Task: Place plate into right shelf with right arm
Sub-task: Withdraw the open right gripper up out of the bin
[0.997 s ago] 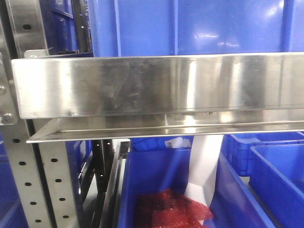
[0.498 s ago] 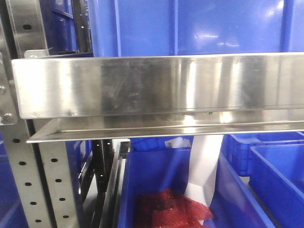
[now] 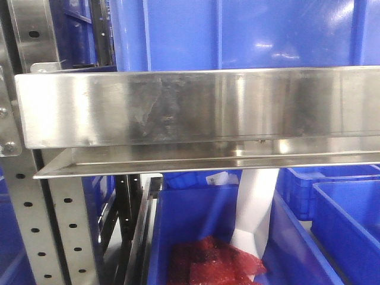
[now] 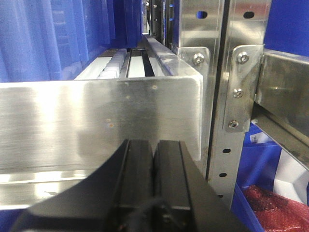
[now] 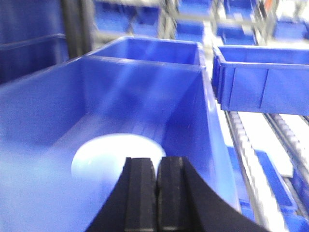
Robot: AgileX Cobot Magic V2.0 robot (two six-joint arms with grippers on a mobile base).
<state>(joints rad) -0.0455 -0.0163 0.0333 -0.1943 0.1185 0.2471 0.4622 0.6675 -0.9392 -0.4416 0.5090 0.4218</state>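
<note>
Front view vs. 0.5 s ago: you'll find no visible change; the right shelf, its steel front lip and the red bag sit as before.

Count: 1 plate, 2 grippers. Right wrist view shows approx. 3 blue bins close by; more behind, blurred.

The plate is white, round, plain, soft-edged from blur. It lies flat on the floor of the nearest blue bin, just ahead of the right gripper.

Right fingers: pressed together, gripping nothing. Left gripper: fingers likewise pressed together, empty, facing the shelf lip.
</note>
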